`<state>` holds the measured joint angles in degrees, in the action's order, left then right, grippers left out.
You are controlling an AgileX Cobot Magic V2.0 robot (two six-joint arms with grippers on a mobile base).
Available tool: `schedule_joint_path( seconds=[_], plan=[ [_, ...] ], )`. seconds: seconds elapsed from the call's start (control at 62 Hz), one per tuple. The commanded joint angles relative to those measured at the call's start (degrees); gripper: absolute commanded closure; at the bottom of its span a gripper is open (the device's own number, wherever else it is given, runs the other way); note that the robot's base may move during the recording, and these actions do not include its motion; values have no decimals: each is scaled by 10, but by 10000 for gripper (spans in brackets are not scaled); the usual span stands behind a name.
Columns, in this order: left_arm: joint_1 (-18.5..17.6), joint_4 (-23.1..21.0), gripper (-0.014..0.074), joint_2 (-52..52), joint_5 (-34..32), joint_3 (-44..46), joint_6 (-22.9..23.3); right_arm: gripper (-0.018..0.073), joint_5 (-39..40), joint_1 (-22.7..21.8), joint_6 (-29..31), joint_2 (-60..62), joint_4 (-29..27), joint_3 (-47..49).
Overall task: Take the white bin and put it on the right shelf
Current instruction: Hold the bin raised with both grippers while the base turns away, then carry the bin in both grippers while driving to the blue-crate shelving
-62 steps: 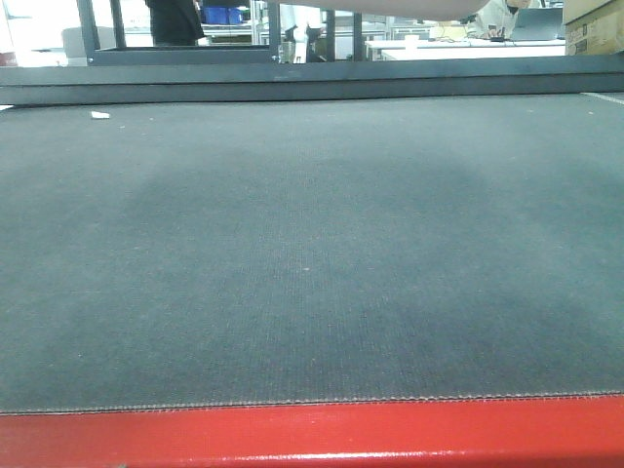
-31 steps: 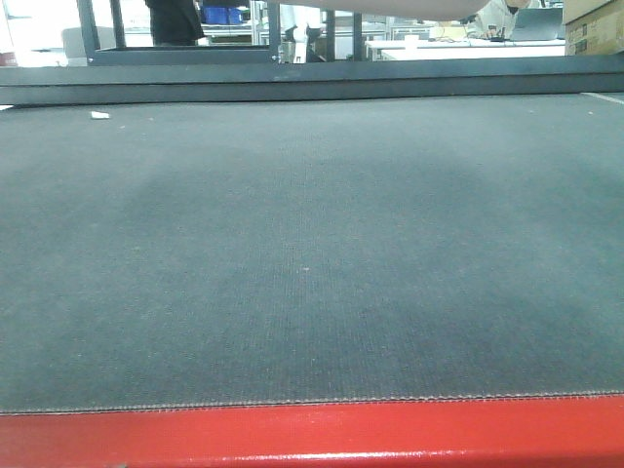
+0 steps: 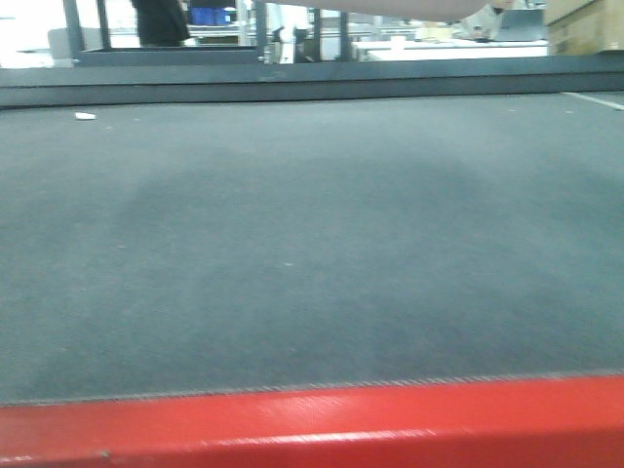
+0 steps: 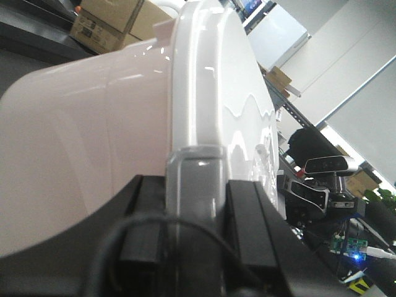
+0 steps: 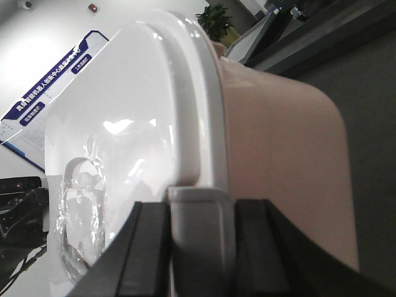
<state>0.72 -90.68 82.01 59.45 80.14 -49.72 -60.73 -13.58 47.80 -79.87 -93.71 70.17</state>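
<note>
The white bin is a pale pinkish tub with a flat white lid, and it fills both wrist views. My left gripper is shut on a grey clip at the bin's rim, with a black finger on each side. At the opposite end of the bin, my right gripper is shut on a matching grey clip. In the front view only the bin's underside shows, at the top edge, well above the table. The right shelf is out of view.
Below the bin lies a grey-topped table with a red front edge, and a small white scrap lies at its far left. A dark rail runs along the back. Cardboard boxes stand at the far right.
The front view has shifted and blurred. The scrap and background have slid left, and the red edge sits a little higher in the frame. Both grippers still hold the bin.
</note>
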Motion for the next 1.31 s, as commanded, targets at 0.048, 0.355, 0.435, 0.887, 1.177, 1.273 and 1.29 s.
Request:
schedule_joint_path(
  seconds=[0.048,0.355,0.435,0.887,1.177,1.273,1.29],
  plan=[
    [-33,-51,722,-26,160,22,-3,491,-120,20,2,27,-61,19],
    [-33,-51,722,-26,160,22,-3,491,-120,20,2,27,-61,19],
    [-33,-51,722,-26,160,22,-3,491,-120,20,2,27,-61,19],
    [-33,-51,722,-26,160,22,-3,491,-120,20,2,27,-61,19],
    [-33,-51,722,-26,160,22,-3,491,-120,20,2,27,-61,19],
    [-33,-51,722,-26,160,22,-3,491,-120,20,2,27,-61,19],
    [-33,-51,722,-26,160,22,-3,491,-120,20,2,27,-61,19]
  ],
)
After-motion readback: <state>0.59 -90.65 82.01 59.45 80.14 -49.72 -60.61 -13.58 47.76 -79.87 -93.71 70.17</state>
